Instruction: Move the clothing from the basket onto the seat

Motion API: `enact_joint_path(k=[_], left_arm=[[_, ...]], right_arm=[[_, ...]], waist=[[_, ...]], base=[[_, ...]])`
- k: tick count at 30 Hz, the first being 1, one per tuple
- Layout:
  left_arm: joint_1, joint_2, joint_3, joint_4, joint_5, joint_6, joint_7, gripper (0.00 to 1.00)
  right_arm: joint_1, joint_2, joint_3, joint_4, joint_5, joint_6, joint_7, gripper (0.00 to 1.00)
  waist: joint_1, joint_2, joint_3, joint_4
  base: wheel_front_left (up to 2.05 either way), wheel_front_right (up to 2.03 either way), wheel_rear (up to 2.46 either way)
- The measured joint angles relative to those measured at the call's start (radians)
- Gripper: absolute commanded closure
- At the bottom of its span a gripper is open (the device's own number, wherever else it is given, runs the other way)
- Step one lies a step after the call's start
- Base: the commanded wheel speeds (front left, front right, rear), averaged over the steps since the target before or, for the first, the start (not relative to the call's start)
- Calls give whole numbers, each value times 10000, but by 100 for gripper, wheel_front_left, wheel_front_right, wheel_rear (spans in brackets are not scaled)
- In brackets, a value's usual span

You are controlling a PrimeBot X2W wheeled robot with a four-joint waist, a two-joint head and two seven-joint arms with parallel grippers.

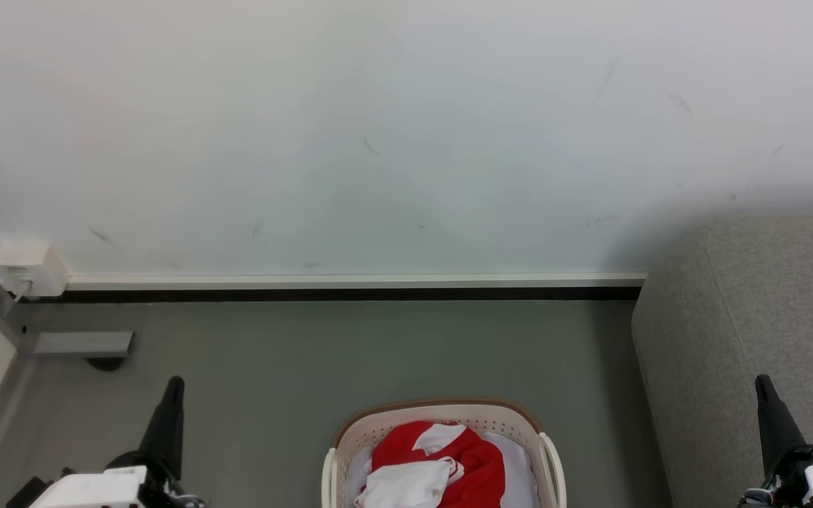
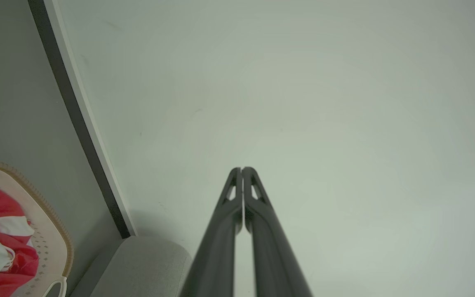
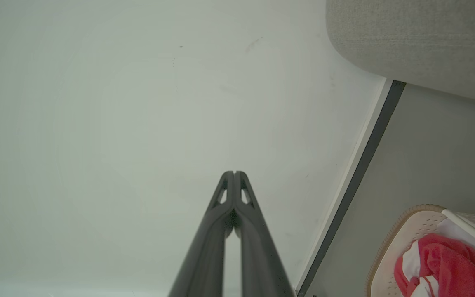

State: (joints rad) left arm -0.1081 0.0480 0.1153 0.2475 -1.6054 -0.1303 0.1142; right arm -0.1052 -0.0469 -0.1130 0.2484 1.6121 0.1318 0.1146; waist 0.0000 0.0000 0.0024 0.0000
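Clothing (image 1: 473, 462) sits in basket (image 1: 442, 408) between left fingers (image 1: 166, 423) and right fingers (image 1: 772, 420).

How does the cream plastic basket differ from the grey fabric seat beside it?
The oval cream-white perforated plastic basket has a brown rim; the large grey textured-fabric seat is one plain colour. The basket is far smaller than the seat. The basket holds the bright red-and-white clothing; the seat, where visible, bears none. Both stand on the grey floor.
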Motion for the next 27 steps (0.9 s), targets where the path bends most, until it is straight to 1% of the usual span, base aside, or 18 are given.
enact_joint_path(k=[13, 14, 19, 27], left_arm=[[0, 0, 0, 0, 0, -2, 0, 100], [0, 0, 0, 0, 0, 0, 0, 0], [336, -96, -35, 351, 8, 6, -31, 0], [360, -98, -313, 337, 150, 21, -418, 0]], right_arm=[[0, 0, 0, 0, 0, 0, 0, 100], [0, 0, 0, 0, 0, 0, 0, 0], [334, 153, 50, 326, 0, 0, -19, 0], [422, 105, 192, 127, -265, 0, -384, 0]], waist=[[0, 0, 0, 0], [0, 0, 0, 0], [0, 0, 1, -1], [0, 0, 3, -2]], base=[[0, 0, 0], [0, 0, 0], [0, 0, 0], [0, 0, 0]])
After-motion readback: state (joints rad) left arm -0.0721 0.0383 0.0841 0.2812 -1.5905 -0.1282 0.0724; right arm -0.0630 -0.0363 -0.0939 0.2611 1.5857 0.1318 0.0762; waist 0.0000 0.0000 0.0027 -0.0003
